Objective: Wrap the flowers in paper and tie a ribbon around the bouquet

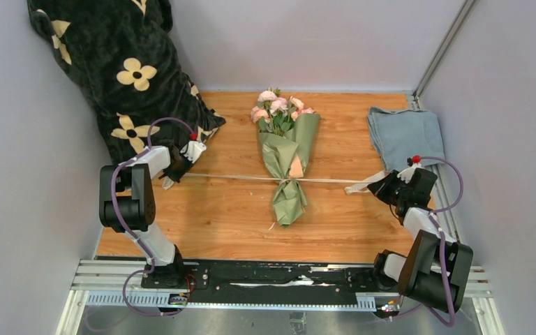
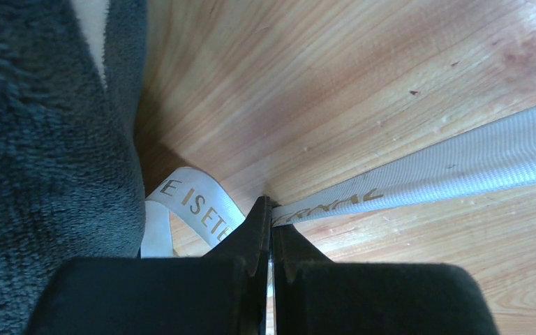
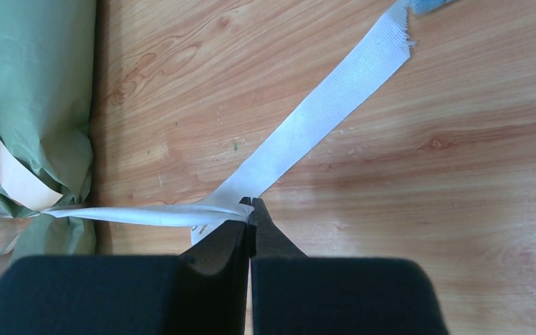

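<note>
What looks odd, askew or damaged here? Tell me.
The ribbon has a frayed end near the right gripper. The black plush blanket slumps onto the table's far-left corner, right beside the left gripper. The bouquet lies tied and intact.

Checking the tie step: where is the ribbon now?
Top view: the ribbon stretches across the table, around the bouquet, its ends pinched by the left tool and right tool.

- Pale-pink flowers [image 1: 277, 106] in sage-green paper [image 1: 289, 199] cone, flat on counter [image 1: 223, 209], blooms at far end.
- Cream ribbon [image 1: 237, 177] cinching cone's waist, stretched taut sideways.
</note>
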